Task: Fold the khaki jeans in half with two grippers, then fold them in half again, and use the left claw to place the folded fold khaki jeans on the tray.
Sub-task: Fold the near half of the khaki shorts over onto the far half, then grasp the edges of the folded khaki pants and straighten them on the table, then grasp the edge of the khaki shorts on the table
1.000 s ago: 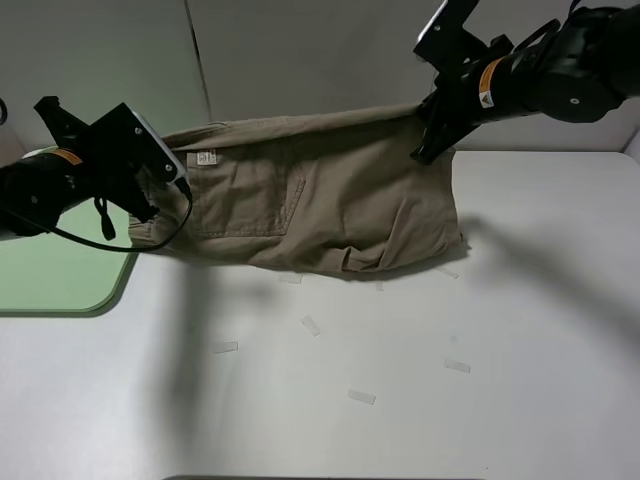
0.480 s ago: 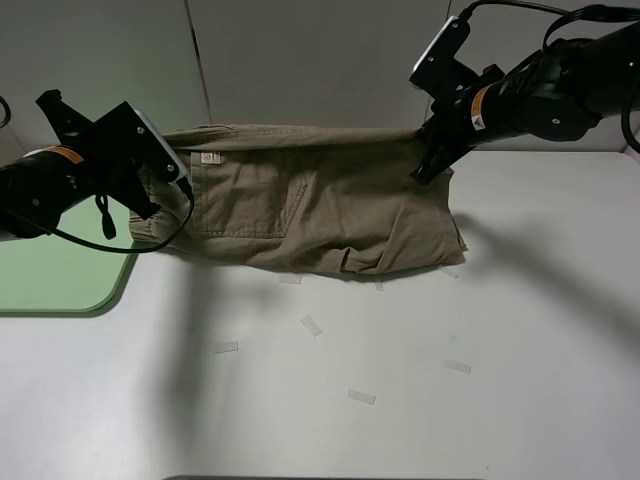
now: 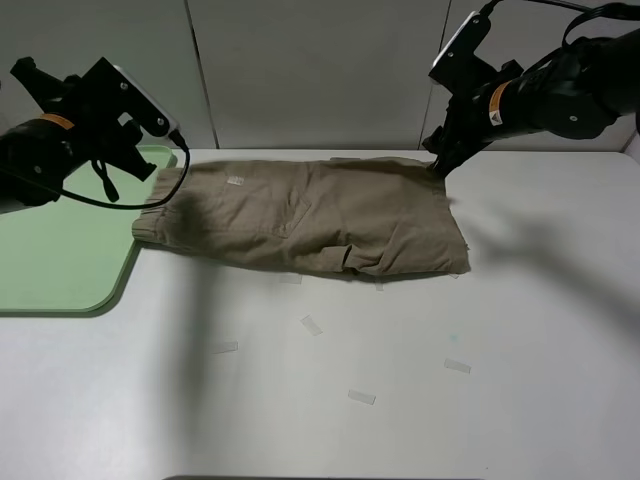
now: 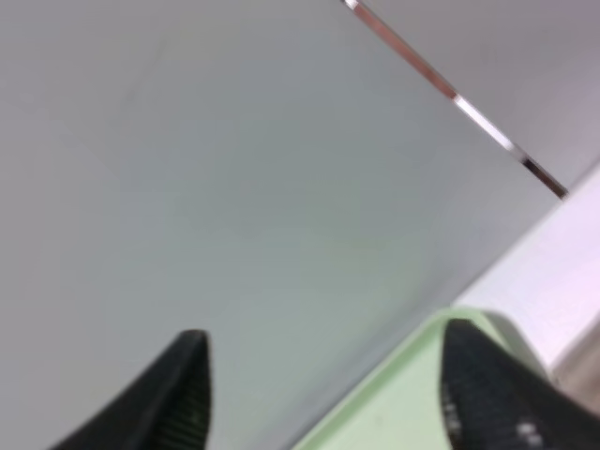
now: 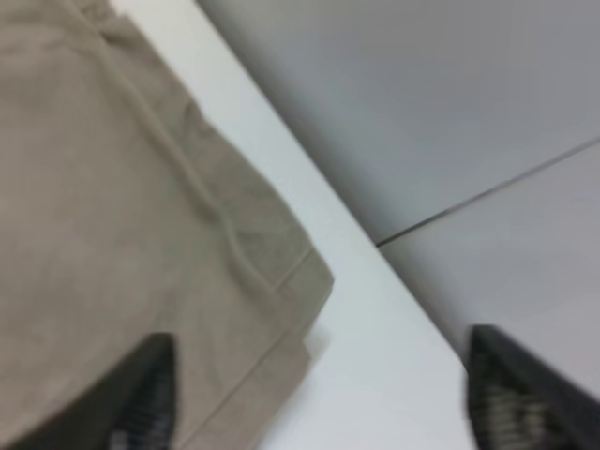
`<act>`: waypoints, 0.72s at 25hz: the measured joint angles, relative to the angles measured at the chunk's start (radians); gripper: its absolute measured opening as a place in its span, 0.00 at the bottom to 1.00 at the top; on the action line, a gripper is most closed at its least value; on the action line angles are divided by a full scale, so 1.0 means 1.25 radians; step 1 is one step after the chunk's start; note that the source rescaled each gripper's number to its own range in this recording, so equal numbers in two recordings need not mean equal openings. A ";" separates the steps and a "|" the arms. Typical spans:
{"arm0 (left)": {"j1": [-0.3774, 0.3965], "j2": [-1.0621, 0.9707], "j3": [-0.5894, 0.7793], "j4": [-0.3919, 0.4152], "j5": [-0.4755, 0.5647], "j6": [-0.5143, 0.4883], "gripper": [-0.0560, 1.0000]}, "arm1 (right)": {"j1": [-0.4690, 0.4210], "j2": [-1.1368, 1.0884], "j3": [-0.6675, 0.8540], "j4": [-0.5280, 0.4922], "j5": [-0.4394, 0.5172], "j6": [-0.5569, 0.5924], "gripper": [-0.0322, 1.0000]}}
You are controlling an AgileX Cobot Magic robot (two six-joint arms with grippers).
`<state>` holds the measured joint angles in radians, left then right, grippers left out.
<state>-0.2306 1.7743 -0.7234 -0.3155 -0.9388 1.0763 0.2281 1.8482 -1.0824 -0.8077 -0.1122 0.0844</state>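
The khaki jeans (image 3: 300, 215) lie flat on the white table, folded into a long band, with the waistband end by the tray (image 3: 60, 260). My left gripper (image 3: 143, 152) hovers above the waistband end, over the tray's far corner. Its jaws are open with nothing between them, and in the left wrist view the left gripper (image 4: 328, 398) faces the wall and the tray's rim (image 4: 403, 403). My right gripper (image 3: 438, 166) stands open just above the far right corner of the jeans. The right wrist view shows the right gripper (image 5: 328, 403) spread over the hem of the jeans (image 5: 112, 206), holding nothing.
Several small strips of clear tape (image 3: 311, 325) are scattered on the table in front of the jeans. A grey panelled wall (image 3: 300, 70) stands right behind the table's far edge. The pale green tray sits at the left edge.
Both grippers opened and let go of the jeans' raised edge. The cloth dropped flat onto the table, and the right gripper sank a little while the left one rose back over the tray's far corner.
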 joint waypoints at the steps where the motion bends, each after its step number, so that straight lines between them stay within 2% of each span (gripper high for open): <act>1: 0.000 0.000 -0.007 -0.010 -0.002 0.000 0.70 | -0.004 0.000 0.000 0.001 -0.007 -0.001 0.78; 5: 0.000 0.000 -0.012 -0.036 -0.005 0.000 0.74 | -0.005 0.000 -0.001 0.002 -0.024 -0.001 0.83; 12: 0.000 0.000 -0.012 -0.054 -0.005 -0.012 0.74 | -0.005 -0.002 -0.001 0.020 -0.009 -0.001 0.84; 18: 0.000 -0.035 -0.012 -0.188 0.039 -0.065 0.74 | -0.005 -0.048 -0.001 0.070 0.071 0.000 0.84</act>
<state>-0.2306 1.7301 -0.7384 -0.5508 -0.8896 0.9947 0.2222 1.7886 -1.0831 -0.7200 -0.0229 0.0846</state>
